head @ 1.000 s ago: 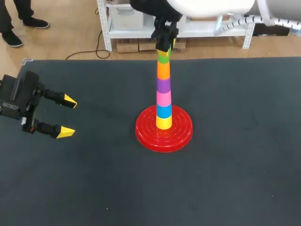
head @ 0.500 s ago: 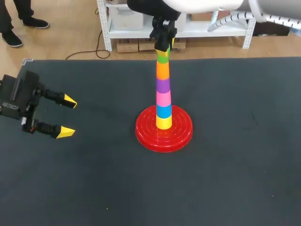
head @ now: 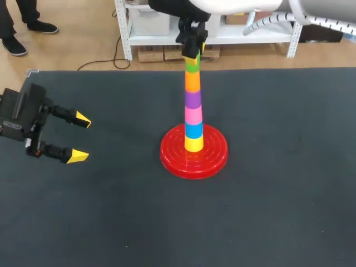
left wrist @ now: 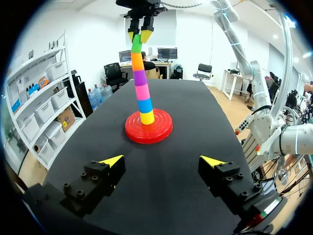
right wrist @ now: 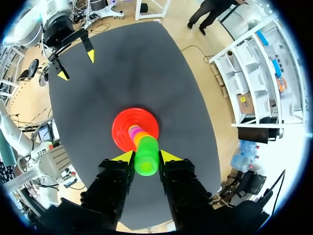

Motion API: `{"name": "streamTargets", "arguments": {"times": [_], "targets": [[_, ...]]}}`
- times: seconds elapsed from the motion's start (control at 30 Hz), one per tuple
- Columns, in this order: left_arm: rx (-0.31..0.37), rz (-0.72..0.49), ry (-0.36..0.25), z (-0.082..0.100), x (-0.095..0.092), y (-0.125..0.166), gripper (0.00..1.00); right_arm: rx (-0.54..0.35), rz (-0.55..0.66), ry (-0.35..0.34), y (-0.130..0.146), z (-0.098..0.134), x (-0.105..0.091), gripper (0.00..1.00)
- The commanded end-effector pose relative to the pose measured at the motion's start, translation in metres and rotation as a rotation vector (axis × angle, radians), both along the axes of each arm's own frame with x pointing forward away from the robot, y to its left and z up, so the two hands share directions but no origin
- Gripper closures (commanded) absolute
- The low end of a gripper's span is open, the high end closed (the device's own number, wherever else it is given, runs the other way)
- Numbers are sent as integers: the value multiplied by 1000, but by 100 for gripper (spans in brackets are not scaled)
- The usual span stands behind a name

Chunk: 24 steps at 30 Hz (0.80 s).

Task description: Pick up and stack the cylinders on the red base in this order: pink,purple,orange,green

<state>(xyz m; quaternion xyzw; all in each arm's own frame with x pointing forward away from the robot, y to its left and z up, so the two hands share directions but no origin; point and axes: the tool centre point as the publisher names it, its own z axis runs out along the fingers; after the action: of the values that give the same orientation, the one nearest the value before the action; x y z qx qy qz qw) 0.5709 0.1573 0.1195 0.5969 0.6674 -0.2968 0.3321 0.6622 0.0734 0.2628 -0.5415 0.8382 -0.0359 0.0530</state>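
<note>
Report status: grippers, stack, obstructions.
Right gripper shut on green cylinder, top of stack. Left gripper open, off to the side. Nothing between it and red base.

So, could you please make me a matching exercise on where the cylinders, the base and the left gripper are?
1. green cylinder
2. yellow cylinder
3. red base
4. left gripper

A. open, away from the stack
B. on the table, under the stack
C. atop the stack, between the fingers of the right gripper
D. lowest in the stack

Pairs: 1-C, 2-D, 3-B, 4-A
</note>
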Motion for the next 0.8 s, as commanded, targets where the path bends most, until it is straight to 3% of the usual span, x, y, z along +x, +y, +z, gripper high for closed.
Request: {"name": "streamTargets", "arguments": {"times": [0.03, 0.43, 0.8], "targets": [[-4, 1, -5, -2, -1, 0, 0, 6, 1, -18, -2, 4, -4, 100], [-4, 1, -5, -2, -1, 0, 0, -2, 12, -22, 0, 11, -2, 100], [-4, 1, -5, -2, -1, 0, 0, 21, 33, 45, -1, 24, 1, 100]]}}
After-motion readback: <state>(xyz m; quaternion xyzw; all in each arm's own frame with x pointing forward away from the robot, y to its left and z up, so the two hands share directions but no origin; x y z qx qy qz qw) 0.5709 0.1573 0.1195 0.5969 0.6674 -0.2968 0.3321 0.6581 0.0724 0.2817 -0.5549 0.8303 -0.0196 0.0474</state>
